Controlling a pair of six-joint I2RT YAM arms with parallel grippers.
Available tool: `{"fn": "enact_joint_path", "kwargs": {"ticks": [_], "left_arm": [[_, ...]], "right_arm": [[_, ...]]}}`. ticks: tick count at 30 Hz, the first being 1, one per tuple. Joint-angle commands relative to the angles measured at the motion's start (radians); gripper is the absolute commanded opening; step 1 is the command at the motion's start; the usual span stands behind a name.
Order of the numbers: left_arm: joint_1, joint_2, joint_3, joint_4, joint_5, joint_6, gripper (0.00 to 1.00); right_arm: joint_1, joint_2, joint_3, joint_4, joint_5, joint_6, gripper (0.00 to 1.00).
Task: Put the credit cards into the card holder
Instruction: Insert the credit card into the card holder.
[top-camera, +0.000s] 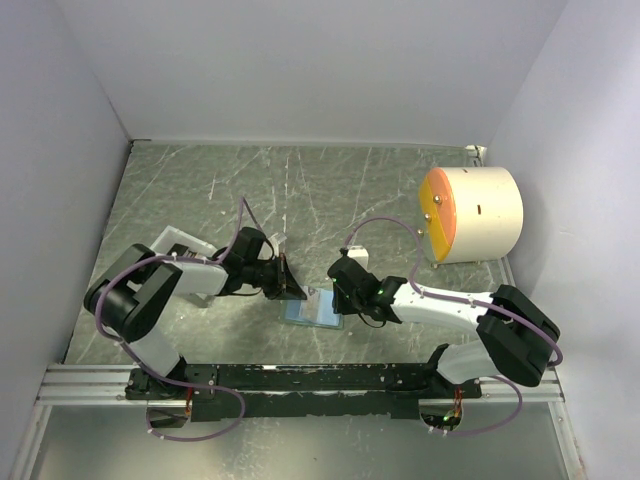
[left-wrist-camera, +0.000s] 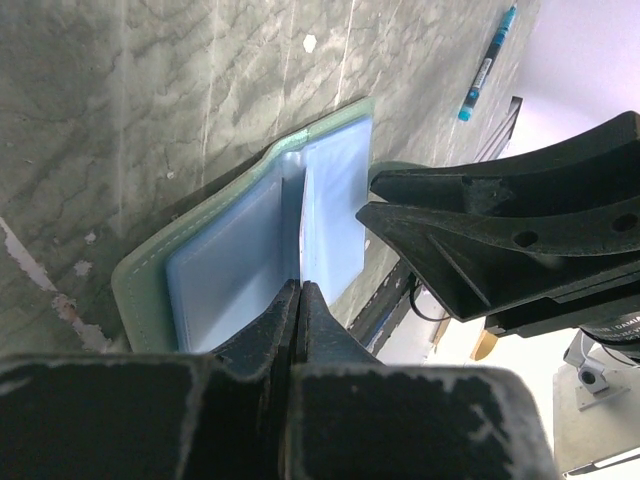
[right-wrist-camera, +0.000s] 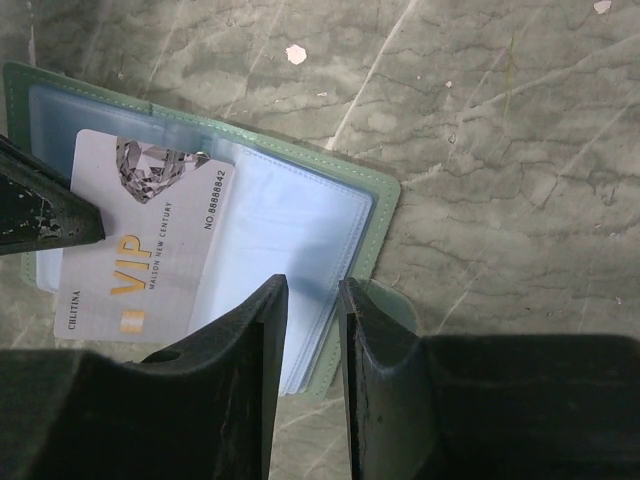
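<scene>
Credit card (right-wrist-camera: 140, 240) is held over (open) card holder (right-wrist-camera: 300, 230).

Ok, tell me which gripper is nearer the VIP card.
Left. In the right wrist view the left gripper meets one edge of the VIP card; the right gripper hovers past the opposite corner, over the open card holder.

vip card (right-wrist-camera: 140, 250) over open card holder (right-wrist-camera: 386, 196)
</scene>
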Motion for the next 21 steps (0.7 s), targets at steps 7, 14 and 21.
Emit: {"fn": "enact_joint_path", "kwargs": {"ticks": [7,14,21], "left_arm": [[-0.009,0.032,0.059,-0.082,-0.018,0.072,0.07],[-0.01,0.032,0.035,-0.011,-0.007,0.009,0.07],[-0.016,0.045,0.031,0.004,0.002,-0.012,0.07]], "right_arm": [[-0.001,0.013,0.019,-0.01,0.028,-0.005,0.28],[0.0,-0.009,0.079,-0.135,0.048,0.084,0.33],[0.0,-0.016,0.068,-0.139,0.031,0.154,0.37]]}}
